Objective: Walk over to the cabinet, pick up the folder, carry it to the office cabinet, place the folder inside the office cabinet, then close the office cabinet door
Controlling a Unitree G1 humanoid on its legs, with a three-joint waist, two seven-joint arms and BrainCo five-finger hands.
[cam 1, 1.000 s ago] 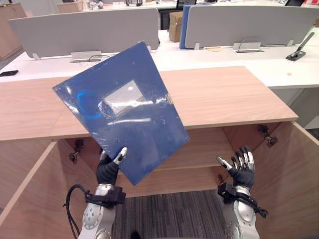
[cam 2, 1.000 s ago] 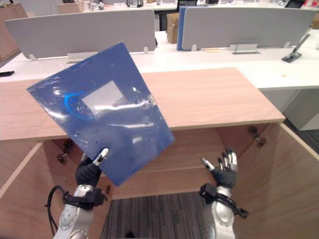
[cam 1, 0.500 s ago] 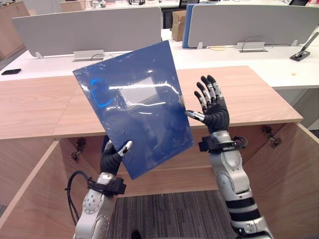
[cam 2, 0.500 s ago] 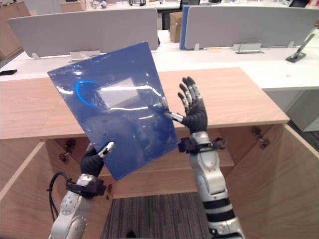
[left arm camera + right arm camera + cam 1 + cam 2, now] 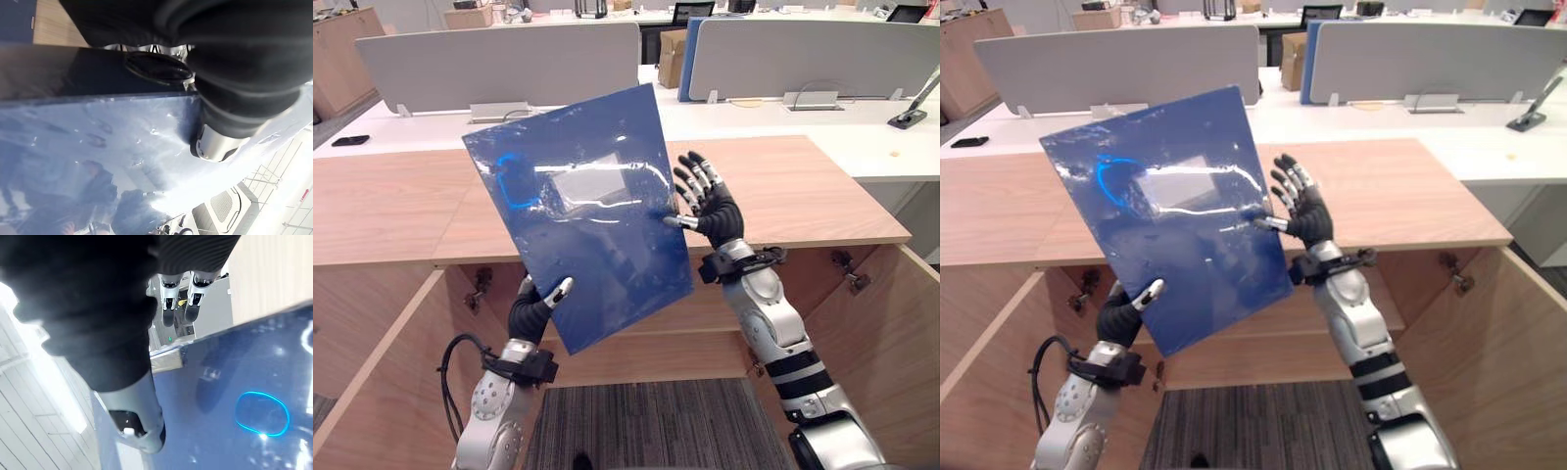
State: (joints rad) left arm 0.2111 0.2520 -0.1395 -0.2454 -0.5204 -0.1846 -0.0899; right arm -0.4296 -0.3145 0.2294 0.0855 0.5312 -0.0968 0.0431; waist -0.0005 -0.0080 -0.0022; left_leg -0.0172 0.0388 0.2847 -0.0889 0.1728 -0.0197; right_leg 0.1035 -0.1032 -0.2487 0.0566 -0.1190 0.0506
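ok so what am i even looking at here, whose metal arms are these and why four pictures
These are the two arms of a humanoid robot. The two wide pictures come from a pair of cameras in its head, looking down at its work. The two close, dark ones come from cameras on its wrists, looking along each hand.

Its left hand pinches the lower edge of a blue folder, which it holds up at a tilt. Its right hand is open with fingers spread, and its thumb is at the folder's right edge.

Behind the folder is a wooden cabinet with both doors swung open. Further back are white desks with grey dividers and a cardboard box.
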